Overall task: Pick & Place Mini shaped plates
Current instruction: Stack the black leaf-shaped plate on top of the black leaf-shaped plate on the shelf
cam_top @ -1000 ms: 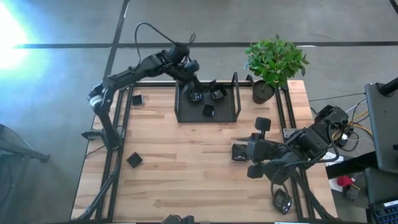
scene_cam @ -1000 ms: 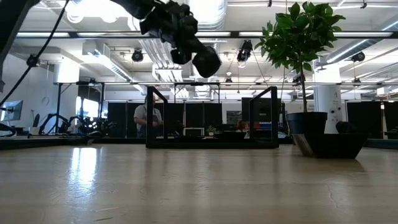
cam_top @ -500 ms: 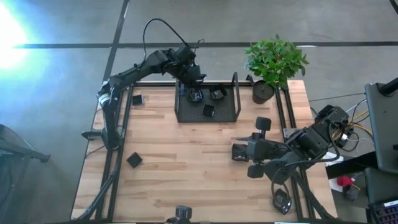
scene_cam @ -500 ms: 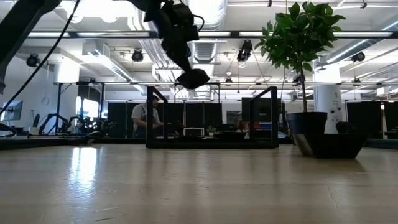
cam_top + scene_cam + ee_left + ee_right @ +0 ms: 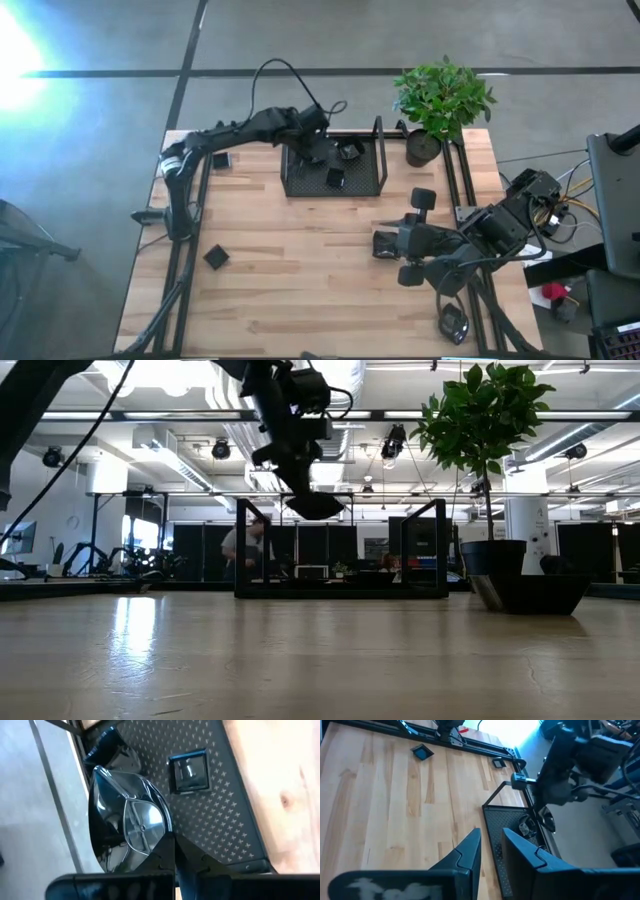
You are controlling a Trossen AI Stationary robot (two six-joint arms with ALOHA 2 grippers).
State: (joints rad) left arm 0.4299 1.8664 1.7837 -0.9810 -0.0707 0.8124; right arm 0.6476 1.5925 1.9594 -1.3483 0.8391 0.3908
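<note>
Carrying an oval mini plate (image 5: 131, 820) clamped by its rim between closed fingers, the left gripper (image 5: 312, 143) hangs over the far left part of the mesh tray (image 5: 370, 178), the plate above the tray floor in the low view (image 5: 316, 506); a square plate (image 5: 188, 771) and another dish (image 5: 107, 747) lie in the tray beneath. Placing is the step in hand: the next move calls for lowering onto a bare patch of mesh, clear of those dishes, then parting the fingers. Loose plates wait on the table at far left (image 5: 222, 160), near left (image 5: 216, 257) and near right (image 5: 453, 322). Right gripper (image 5: 491, 851) waits over the right side, fingers slightly apart, holding nothing
</note>
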